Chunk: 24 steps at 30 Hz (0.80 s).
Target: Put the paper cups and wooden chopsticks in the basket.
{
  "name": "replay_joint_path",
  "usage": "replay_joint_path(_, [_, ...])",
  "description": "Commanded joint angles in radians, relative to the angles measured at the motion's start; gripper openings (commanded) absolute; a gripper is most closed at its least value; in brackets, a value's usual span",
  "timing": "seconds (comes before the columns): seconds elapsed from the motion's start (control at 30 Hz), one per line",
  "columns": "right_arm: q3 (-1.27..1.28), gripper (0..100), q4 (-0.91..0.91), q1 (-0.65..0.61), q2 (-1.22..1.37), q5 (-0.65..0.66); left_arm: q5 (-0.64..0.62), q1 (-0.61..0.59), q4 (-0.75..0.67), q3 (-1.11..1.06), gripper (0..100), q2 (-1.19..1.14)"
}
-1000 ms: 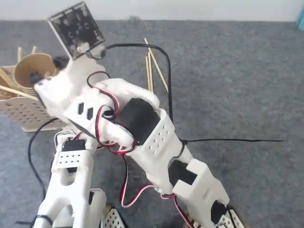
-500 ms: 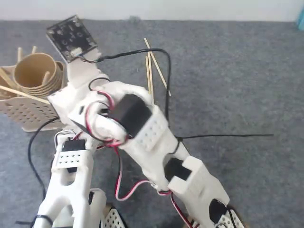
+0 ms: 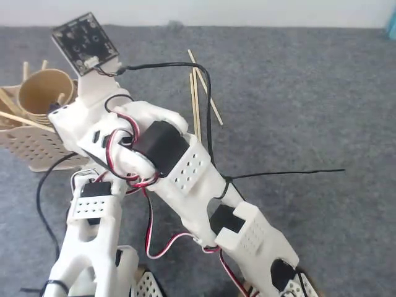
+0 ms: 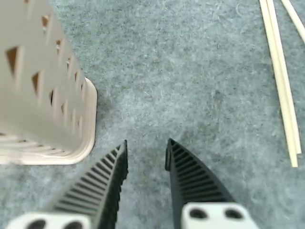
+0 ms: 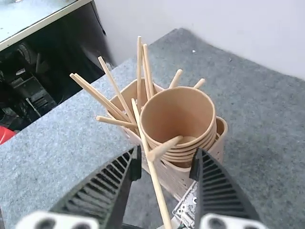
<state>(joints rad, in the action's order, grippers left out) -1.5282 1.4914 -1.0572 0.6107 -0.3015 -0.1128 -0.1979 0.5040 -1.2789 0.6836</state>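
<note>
Chopsticks lie near-to-far on the surface, right of the part-open, empty left jaws; right jaws gape over the basket.

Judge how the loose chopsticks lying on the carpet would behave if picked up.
The loose chopsticks look thin and straight, so probably stiff and light. They lie flat on the grey carpet, so pinching one may be fiddly. Several lie close together, so a push would likely shift more than one.
</note>
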Motion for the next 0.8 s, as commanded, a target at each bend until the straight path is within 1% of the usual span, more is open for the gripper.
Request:
replay_joint_path(0.0, [-0.028,7.7,-0.051,-0.010,-0.012,-0.009,0.009,0.003,-0.026,0.028,12,0.000])
replay_joint_path(0.07, [-0.026,1.4,-0.082,-0.007,-0.012,-0.006,0.009,0.003,-0.026,0.028,12,0.000])
replay_joint_path(0.1, [-0.026,0.5,-0.090,-0.005,-0.012,-0.006,0.009,0.003,-0.026,0.028,12,0.000])
replay_joint_path(0.2, [-0.026,2.4,-0.093,-0.005,-0.012,-0.006,0.009,0.003,-0.026,0.028,12,0.000])
replay_joint_path(0.37, [-0.034,0.7,-0.101,0.015,0.012,-0.005,0.009,0.003,-0.026,0.028,12,0.000])
replay_joint_path(0.43, [-0.034,0.7,-0.151,0.024,0.021,-0.005,0.009,0.003,-0.026,0.028,12,0.000])
replay_joint_path(0.53, [-0.035,0.7,-0.278,0.031,0.013,-0.002,0.009,0.003,-0.026,0.028,12,0.000])
replay_joint_path(0.67, [-0.029,0.7,-0.437,0.025,-0.021,0.055,0.009,0.005,-0.026,0.028,12,0.000])
replay_joint_path(0.77, [-0.029,0.7,-0.530,0.025,-0.045,0.058,0.009,0.005,-0.028,0.028,12,0.000])
